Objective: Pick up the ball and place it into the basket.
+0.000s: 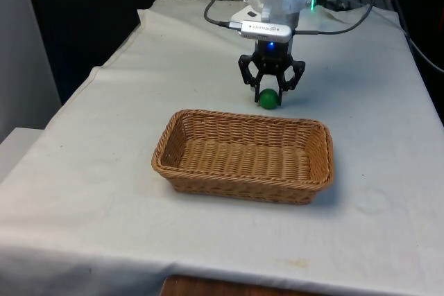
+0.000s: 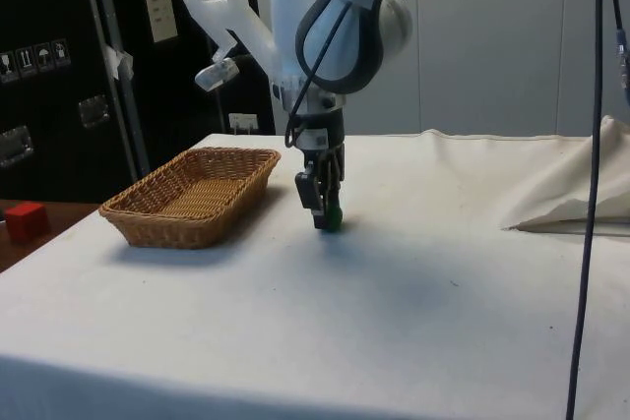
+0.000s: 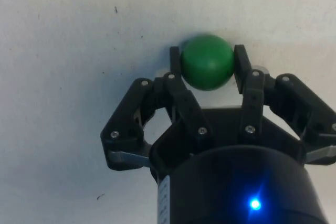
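Note:
A small green ball (image 1: 268, 98) rests on the white cloth just beyond the far rim of the wicker basket (image 1: 208, 121). My black gripper (image 1: 269, 97) stands straight down over it, its two fingers pressed against the ball's sides. In the wrist view the ball (image 3: 207, 62) fills the gap between the fingertips (image 3: 176, 62), so the gripper (image 3: 207, 64) is shut on it. From the side, the ball (image 2: 333, 215) sits at cloth level under the gripper (image 2: 323, 215), a short way from the basket (image 2: 148, 223).
The white cloth (image 1: 104, 136) covers the table and bunches into a fold (image 2: 571, 199) at the far side. A small red block (image 2: 26, 219) lies off the table beyond the basket in the side view.

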